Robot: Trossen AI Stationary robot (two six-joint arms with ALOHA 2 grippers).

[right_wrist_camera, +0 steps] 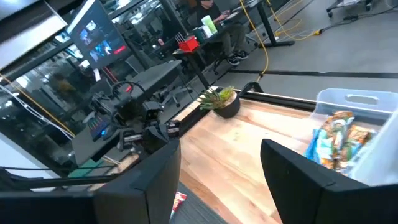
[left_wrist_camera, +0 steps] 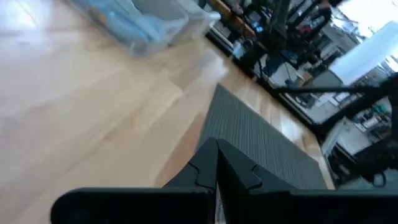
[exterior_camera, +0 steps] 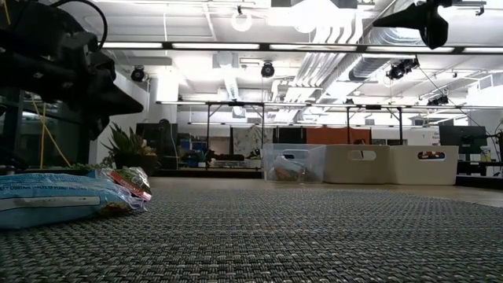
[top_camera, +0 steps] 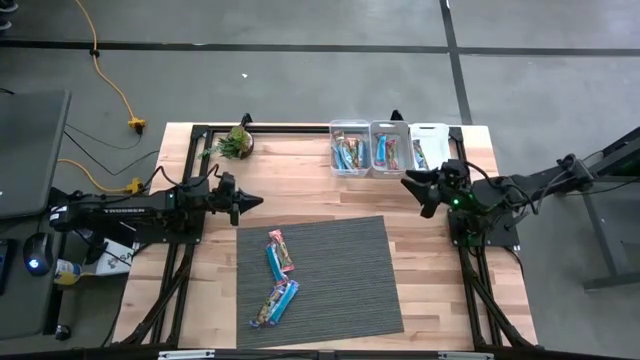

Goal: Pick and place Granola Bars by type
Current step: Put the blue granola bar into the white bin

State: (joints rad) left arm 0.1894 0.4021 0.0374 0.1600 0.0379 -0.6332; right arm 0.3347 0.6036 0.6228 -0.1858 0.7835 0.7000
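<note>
High view: The left gripper (top_camera: pixel 252 202) sits left of centre, above the upper left corner of the grey mat (top_camera: pixel 350 250), fingers closed to a point and holding nothing. The right gripper (top_camera: pixel 412 190) sits right of centre, below the three bins, fingers half open and empty. Four Granola Bars (top_camera: pixel 279 270) lie on the mat's left half in two pairs. More bars fill the clear left bin (top_camera: pixel 349 148) and middle bin (top_camera: pixel 388 147); the white right bin (top_camera: pixel 428 143) holds a few. A potted plant (top_camera: pixel 238 142) stands at the table's upper left.

Low view: A light blue bar (exterior_camera: pixel 55 204) fills the lower left, with a red-wrapped bar (exterior_camera: pixel 130 181) just behind it. The bins appear at centre right. One gripper (exterior_camera: pixel 424 20) hangs at the upper right.

Left wrist view: The left gripper's fingers (left_wrist_camera: pixel 233 168) meet at the bottom centre above the wooden table (left_wrist_camera: pixel 93 112).

Right wrist view: The right gripper's fingers (right_wrist_camera: pixel 155 174) stand half open. A bin with bars (right_wrist_camera: pixel 339 140) is at the right, the plant (right_wrist_camera: pixel 221 102) at centre.
</note>
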